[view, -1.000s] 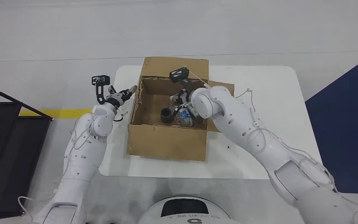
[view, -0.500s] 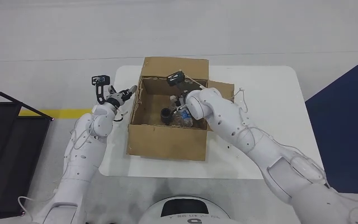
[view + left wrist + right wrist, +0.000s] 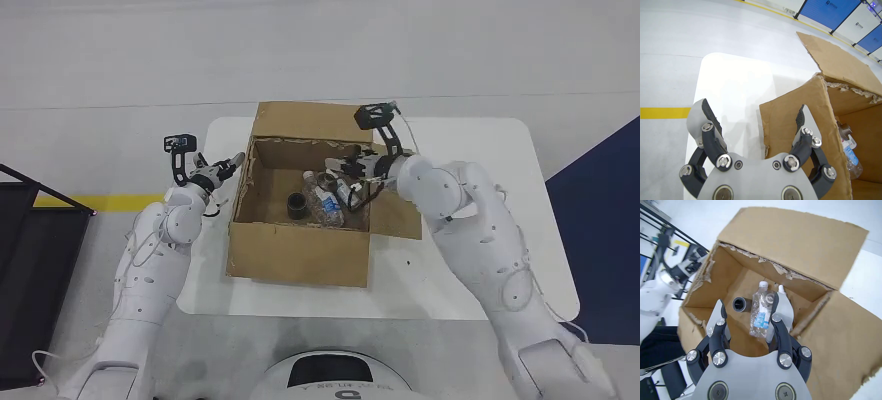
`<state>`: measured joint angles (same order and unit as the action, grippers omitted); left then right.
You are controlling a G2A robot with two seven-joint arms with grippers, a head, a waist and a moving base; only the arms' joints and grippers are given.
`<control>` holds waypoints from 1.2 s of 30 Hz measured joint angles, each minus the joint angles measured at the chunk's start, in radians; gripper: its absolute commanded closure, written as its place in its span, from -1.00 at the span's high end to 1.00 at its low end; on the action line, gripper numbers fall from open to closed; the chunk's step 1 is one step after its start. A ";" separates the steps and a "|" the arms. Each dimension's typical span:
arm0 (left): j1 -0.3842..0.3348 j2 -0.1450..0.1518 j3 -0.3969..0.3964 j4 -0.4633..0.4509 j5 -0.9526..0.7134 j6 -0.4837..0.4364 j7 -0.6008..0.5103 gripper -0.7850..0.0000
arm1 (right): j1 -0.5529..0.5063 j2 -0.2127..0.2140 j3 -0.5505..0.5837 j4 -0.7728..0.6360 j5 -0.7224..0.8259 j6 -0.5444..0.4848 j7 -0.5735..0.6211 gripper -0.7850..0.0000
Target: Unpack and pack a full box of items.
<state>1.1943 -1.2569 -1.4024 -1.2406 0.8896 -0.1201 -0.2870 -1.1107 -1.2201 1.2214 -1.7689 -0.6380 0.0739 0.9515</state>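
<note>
The white bench (image 3: pixel 480 200) carries the open cardboard box (image 3: pixel 300 255), which stands near its middle with all flaps folded outward and torn edges along the rim. Every item I can make out lies on the floor of that box, so I judge the repacking half to be at or near its end, with each of these pieces put back in.

The right claw (image 3: pixel 748 298) hangs over the box's opening, toward the right wall, with its jaws apart and nothing between them. The left claw (image 3: pixel 753 105) sits outside the box, just beside its left wall and above the bench, also spread wide and empty.

Inside, a crumpled clear plastic bottle (image 3: pixel 759 317) with a white cap and a blue label lies on its side, roughly below the right claw. A dark tube (image 3: pixel 739 304) lies just beside it, its open end facing up toward the wrist camera. A small white-capped item (image 3: pixel 780 288) lies near the bottle's neck, partly hidden by a finger, so what it is I cannot tell.
</note>
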 measured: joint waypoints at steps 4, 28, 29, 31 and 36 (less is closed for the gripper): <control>0.000 0.000 0.000 0.000 0.000 0.000 0.000 1.00 | -0.150 0.031 0.262 -0.068 0.176 -0.085 0.025 0.91; 0.000 0.000 0.000 0.000 0.000 0.000 0.000 1.00 | 0.035 0.056 0.311 0.529 0.562 -0.203 0.284 1.00; 0.000 0.000 0.000 0.000 0.000 0.000 0.000 1.00 | 0.047 0.057 0.317 0.547 0.609 -0.216 0.316 1.00; 0.000 0.000 0.000 0.000 0.000 0.000 0.000 1.00 | 0.066 0.061 0.330 0.578 0.683 -0.234 0.375 1.00; 0.000 0.000 0.000 0.000 0.000 0.000 0.000 1.00 | 0.114 0.065 0.338 0.669 0.892 -0.239 0.549 1.00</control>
<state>1.1943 -1.2569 -1.4024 -1.2406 0.8896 -0.1201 -0.2870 -0.9965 -1.1554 1.5591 -1.0995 0.2536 -0.1649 1.5006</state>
